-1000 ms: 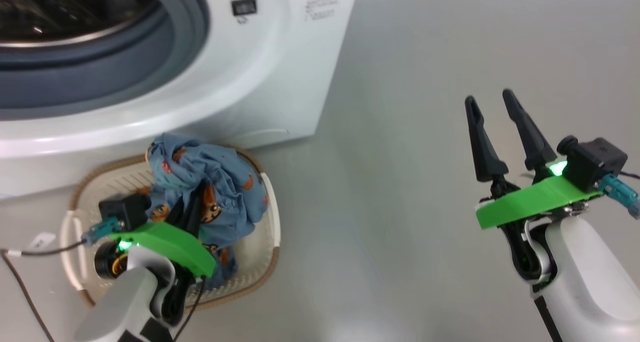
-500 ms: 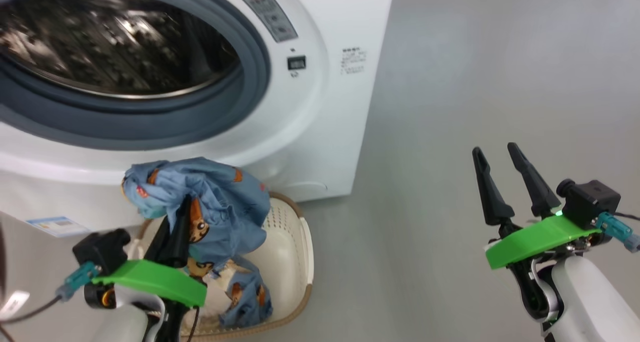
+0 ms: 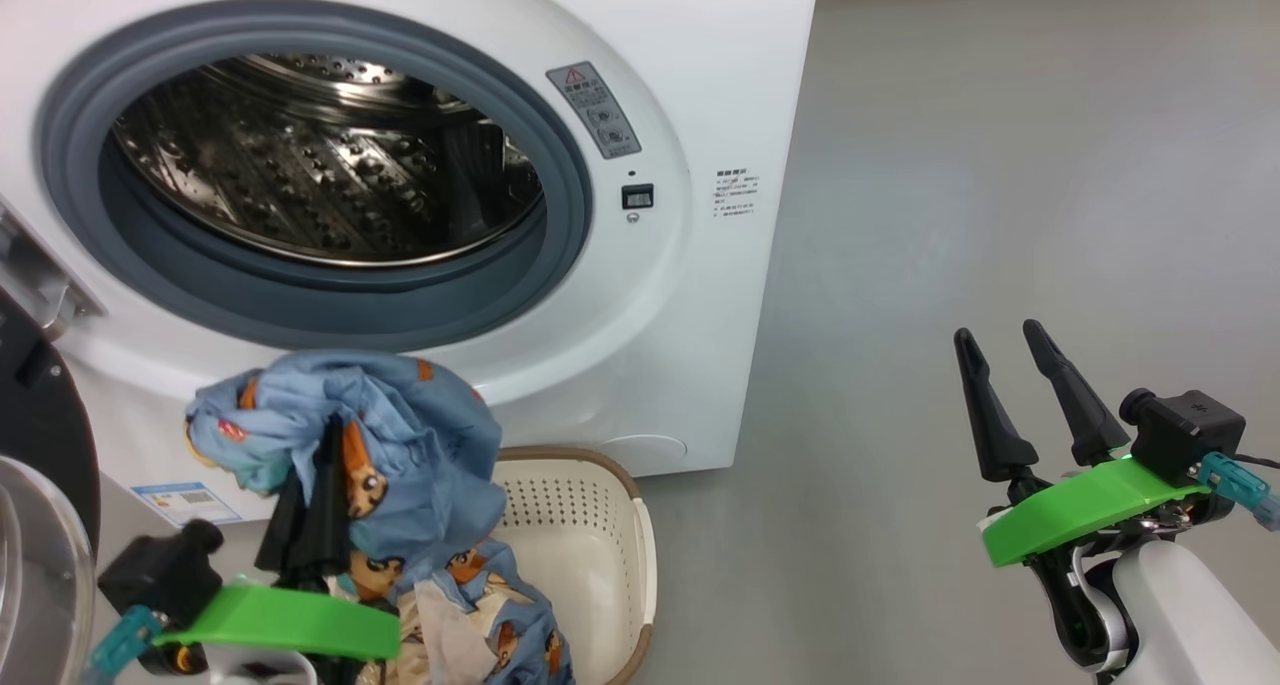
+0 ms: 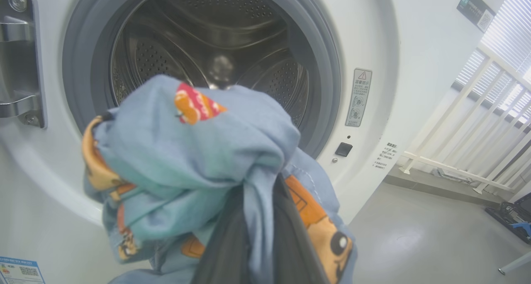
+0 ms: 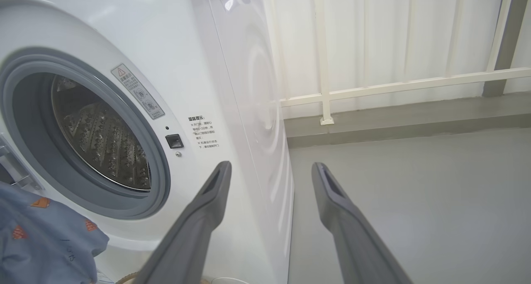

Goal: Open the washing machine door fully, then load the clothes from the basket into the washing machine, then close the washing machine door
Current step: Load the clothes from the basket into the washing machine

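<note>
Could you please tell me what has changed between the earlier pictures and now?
The left gripper, shut on the clothes, has lifted the bundle up out of the basket toward the open drum of the washing machine; a tail of cloth still trails into the basket. The head view also tilted up. The right gripper stayed open over the floor, and the basket stayed put.

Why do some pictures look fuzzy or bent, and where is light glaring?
Head view: sharp, with bright glints on the drum. Left wrist view: the clothes sit close to the lens and look soft; the white railing behind fans out, likely the wide lens. Right wrist view: window light sheens the side of the washing machine; the right gripper looks slightly soft.
</note>
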Controlling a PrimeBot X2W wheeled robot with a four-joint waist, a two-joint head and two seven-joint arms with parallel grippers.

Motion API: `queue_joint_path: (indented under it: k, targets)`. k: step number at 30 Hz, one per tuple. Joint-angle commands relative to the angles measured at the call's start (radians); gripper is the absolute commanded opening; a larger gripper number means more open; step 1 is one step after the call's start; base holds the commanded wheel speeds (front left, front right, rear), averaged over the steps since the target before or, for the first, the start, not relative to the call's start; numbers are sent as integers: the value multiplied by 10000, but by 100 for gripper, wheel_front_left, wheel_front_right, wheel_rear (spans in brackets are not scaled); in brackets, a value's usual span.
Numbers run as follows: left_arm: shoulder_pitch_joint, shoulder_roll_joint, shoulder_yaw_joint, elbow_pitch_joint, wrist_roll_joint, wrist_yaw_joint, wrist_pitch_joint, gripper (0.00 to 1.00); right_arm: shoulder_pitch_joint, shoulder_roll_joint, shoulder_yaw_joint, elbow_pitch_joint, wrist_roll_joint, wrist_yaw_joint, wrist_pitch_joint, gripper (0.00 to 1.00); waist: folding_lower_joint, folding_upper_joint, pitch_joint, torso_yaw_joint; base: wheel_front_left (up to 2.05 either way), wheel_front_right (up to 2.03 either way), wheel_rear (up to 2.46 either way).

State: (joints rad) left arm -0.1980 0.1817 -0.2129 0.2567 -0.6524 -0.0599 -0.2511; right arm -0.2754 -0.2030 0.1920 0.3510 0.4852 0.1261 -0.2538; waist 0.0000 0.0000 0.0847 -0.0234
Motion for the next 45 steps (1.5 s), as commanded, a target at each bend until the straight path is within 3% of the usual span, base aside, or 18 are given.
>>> queue_joint_path:
  k: [1,35,45]
  targets:
    - [-15,92,391,-443,162,84,-106,0,109,-168,157,-239,27,46,-80,100,0,0,-108,31,0,0,0]
    - [195,223,336,-713,1319,880,-78,0,111,-354,418,-194,-48,46,-80,100,0,0,-228,-222,0,0,0]
    - [-1328,526,507,-379,1495,921,-23,0,-137,-412,396,-352,-113,46,-80,100,0,0,507,-399,0,0,0]
